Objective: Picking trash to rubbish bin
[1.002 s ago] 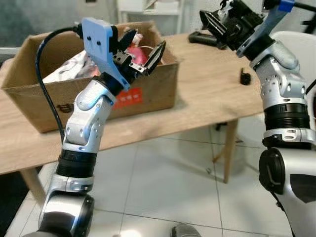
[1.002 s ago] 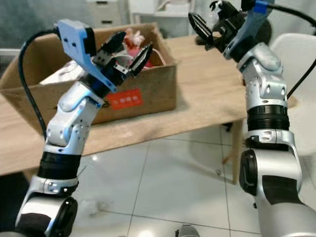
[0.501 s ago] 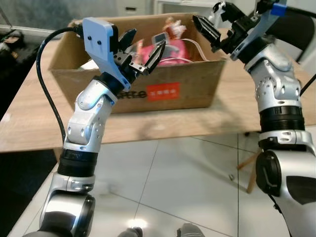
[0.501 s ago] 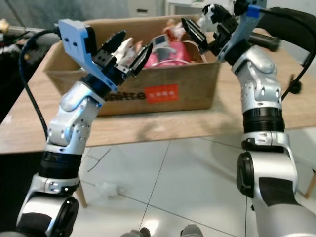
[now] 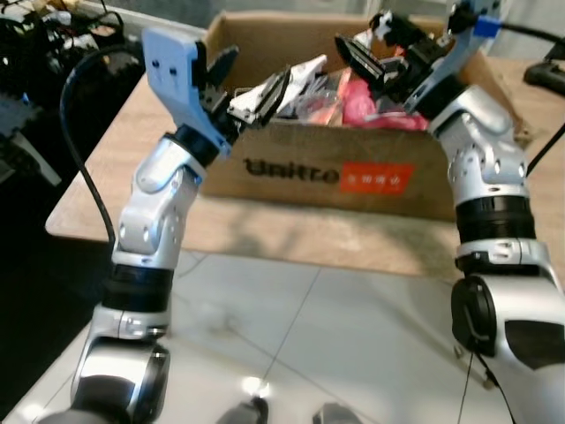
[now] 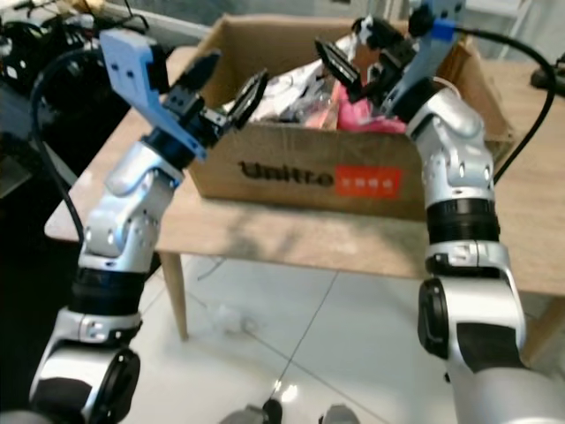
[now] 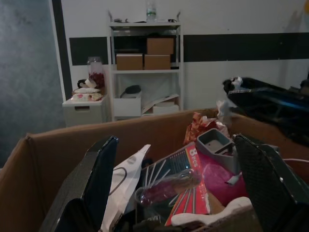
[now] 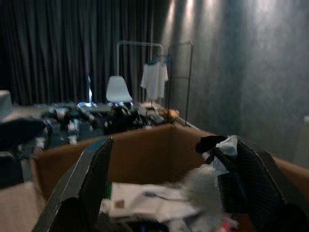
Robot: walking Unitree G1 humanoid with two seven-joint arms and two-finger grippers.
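Left eye view shows both arms raised over a cardboard box (image 5: 335, 172) that stands on a wooden table (image 5: 106, 190), the box serving, by the look of it, as the rubbish bin. The left gripper (image 5: 252, 84) hovers at the box's near left corner with its fingers spread wide and nothing between them; the right gripper (image 5: 375, 53) is held above the middle of the box, toward its far side, also spread wide and empty. Neither holds any trash, so I judge that no piece is in hand at this moment and the next pick, if any is left, has not begun. On the floor under the table's left end, in the right eye view, lies a small pale crumpled scrap (image 6: 228, 320), which may be trash yet to collect, though it is too small to be sure. The box is already well filled: a pink bag (image 5: 371, 102), white wrappers (image 7: 126, 179), a red printed packet (image 7: 186, 186) and a grey plastic piece (image 7: 215, 145) lie heaped inside.
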